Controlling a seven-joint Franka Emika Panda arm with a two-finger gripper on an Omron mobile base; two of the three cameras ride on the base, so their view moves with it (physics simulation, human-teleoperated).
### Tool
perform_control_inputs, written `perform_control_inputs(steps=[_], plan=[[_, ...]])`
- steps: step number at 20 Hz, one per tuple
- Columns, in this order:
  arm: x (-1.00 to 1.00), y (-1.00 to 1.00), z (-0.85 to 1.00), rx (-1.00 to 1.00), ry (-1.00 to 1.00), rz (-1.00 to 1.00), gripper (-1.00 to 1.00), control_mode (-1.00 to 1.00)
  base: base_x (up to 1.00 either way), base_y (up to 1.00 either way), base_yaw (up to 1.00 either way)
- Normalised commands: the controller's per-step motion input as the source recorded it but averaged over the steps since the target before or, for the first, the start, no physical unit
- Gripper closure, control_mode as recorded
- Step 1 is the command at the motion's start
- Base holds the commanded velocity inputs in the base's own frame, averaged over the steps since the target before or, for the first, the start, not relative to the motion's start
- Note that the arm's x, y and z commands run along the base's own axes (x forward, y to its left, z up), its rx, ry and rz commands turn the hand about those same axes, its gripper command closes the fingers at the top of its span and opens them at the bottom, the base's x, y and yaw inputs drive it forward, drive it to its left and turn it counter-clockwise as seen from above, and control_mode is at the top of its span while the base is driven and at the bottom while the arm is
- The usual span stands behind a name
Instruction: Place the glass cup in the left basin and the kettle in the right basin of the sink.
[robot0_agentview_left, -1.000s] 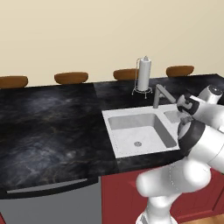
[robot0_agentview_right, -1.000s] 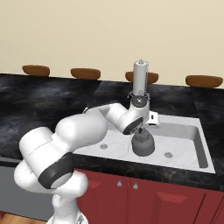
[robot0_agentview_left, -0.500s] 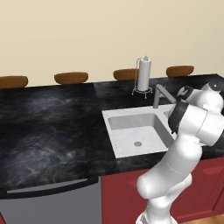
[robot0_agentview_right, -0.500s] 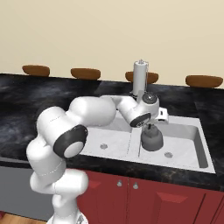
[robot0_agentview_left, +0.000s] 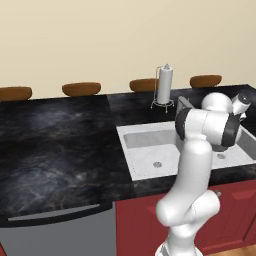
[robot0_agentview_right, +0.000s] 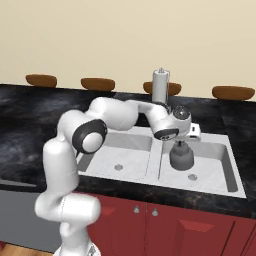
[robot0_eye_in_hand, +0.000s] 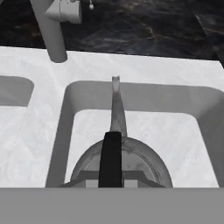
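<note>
- My gripper (robot0_agentview_right: 180, 145) is pinched on the thin arched handle of the kettle (robot0_agentview_right: 181, 157), and the kettle hangs from it over the right basin (robot0_agentview_right: 215, 172).
- In the hand view the kettle (robot0_eye_in_hand: 120, 162) sits directly under me, its handle running away toward the basin's back wall; pale basin floor shows on both sides of it and beyond it.
- From the right base view the kettle is in the left part of that basin, near the divider; I cannot tell whether its base touches the floor.
- The right side of the right basin is open room, with its drain showing just in front of and right of the kettle.
- The left basin (robot0_agentview_right: 127, 160), across the divider, shows its own small round drain and bare floor.
- The sink (robot0_agentview_left: 131, 150) is rimmed all round by the black marble surface (robot0_agentview_left: 55, 145), which runs wide and bare to the left.
- Its near edge drops to red cabinet doors (robot0_agentview_right: 165, 225).
- Behind the divider stands one grey faucet (robot0_eye_in_hand: 49, 33), close to my arm.
- Farther back on the surface is one white paper-towel roll (robot0_agentview_right: 159, 86) on a wire stand.
- Past the far edge I count four brown stool tops (robot0_agentview_left: 81, 89) against the beige wall.
- Counted: one kettle, two basins, two drains, one faucet.
</note>
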Motion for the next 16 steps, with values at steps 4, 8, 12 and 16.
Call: perform_control_inputs(steps=[4, 8, 12, 16], plan=[[0.04, -0.29, -0.17, 0.03, 0.00, 0.00, 1.00, -1.00, 0.00, 0.00, 0.00], [0.01, -0.23, -0.19, 0.04, 0.00, 0.00, 1.00, -1.00, 0.00, 0.00, 0.00], [0.14, -0.09, -0.26, 0.00, 0.00, 0.00, 1.00, -1.00, 0.00, 0.00, 0.00], [0.28, -0.01, -0.29, 0.00, 0.00, 0.00, 1.00, -1.00, 0.00, 0.00, 0.00]])
